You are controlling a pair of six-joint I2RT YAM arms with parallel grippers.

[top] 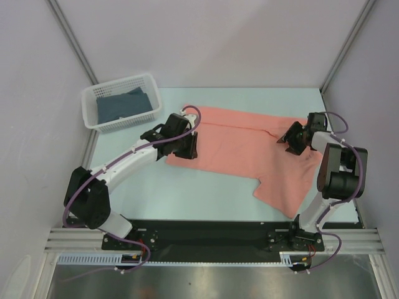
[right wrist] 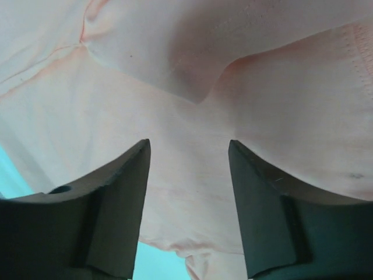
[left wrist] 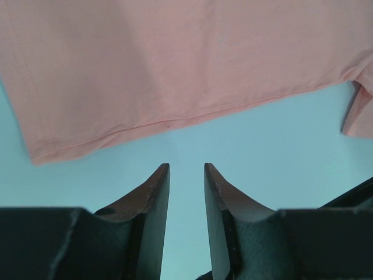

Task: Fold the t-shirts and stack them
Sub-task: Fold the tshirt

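The salmon-pink t-shirt [top: 243,146] lies spread across the middle of the table, with a fold near its right end. My left gripper [top: 189,147] hovers at the shirt's left end. In the left wrist view this gripper [left wrist: 186,169] is open with only bare table between its fingers, and the shirt's hem [left wrist: 175,58] lies just ahead of the tips. My right gripper [top: 288,138] is over the right part of the shirt. In the right wrist view it [right wrist: 189,146] stands open above the pink cloth [right wrist: 280,99], holding nothing. The dark slate-blue t-shirt [top: 121,106] lies in the basket.
A white lattice basket [top: 124,124] stands at the table's back left corner. Pale teal tabletop [top: 187,193] shows in front of the shirt. Grey walls close in the left, right and back sides.
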